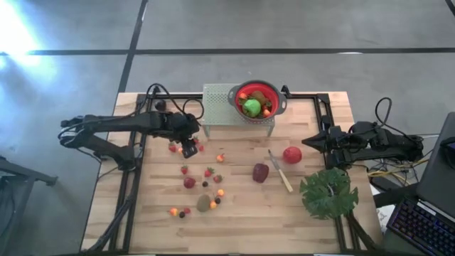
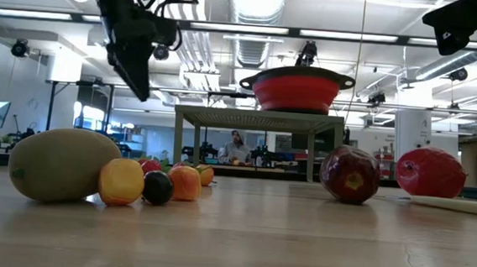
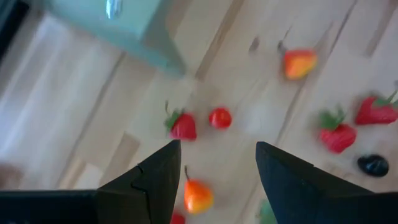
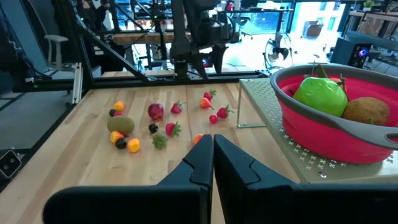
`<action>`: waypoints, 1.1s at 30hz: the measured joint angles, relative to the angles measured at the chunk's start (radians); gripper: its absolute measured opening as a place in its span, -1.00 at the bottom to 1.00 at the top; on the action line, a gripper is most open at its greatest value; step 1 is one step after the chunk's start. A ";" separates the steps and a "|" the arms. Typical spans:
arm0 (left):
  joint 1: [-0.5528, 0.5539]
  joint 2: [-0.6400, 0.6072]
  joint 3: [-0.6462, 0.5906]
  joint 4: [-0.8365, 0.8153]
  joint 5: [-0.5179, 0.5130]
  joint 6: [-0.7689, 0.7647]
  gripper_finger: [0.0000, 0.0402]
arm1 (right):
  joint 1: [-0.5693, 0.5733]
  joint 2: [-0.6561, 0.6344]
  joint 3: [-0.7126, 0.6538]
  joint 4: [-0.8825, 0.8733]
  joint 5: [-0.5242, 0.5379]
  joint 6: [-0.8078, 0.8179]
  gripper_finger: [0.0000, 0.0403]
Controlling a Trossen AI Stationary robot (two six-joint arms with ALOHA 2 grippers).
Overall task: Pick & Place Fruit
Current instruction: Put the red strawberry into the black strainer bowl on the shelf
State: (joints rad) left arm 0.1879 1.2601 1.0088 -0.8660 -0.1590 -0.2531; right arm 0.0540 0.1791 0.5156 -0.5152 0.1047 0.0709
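Hovering above scattered strawberries [image 3: 183, 126], the left gripper [image 1: 189, 149] stands spread and empty; the right gripper [image 1: 318, 141] waits pressed together at the table's right.

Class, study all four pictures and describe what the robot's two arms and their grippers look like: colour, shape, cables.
Both arms are dark, almost black, built of jointed segments. The left gripper ends in two wedge-shaped, matte black fingers tapering to blunt tips. The right gripper has the same flat-faced black fingers. Black cables loop near both arms in the high view. No markings can be made out.
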 joint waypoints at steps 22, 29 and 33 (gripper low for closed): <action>0.103 0.237 -0.002 -0.002 -0.035 0.190 0.06 | 0.000 0.000 0.000 0.000 0.000 0.000 -0.96; 0.173 0.240 -0.002 0.094 0.114 0.253 0.06 | 0.000 0.000 0.000 0.000 0.000 0.000 -0.96; 0.180 0.240 -0.004 0.098 0.124 0.248 0.06 | 0.000 0.000 0.000 0.000 0.000 0.000 -0.96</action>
State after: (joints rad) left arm 0.3676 1.5002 1.0048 -0.7684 -0.0349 -0.0052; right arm 0.0543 0.1792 0.5156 -0.5151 0.1047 0.0711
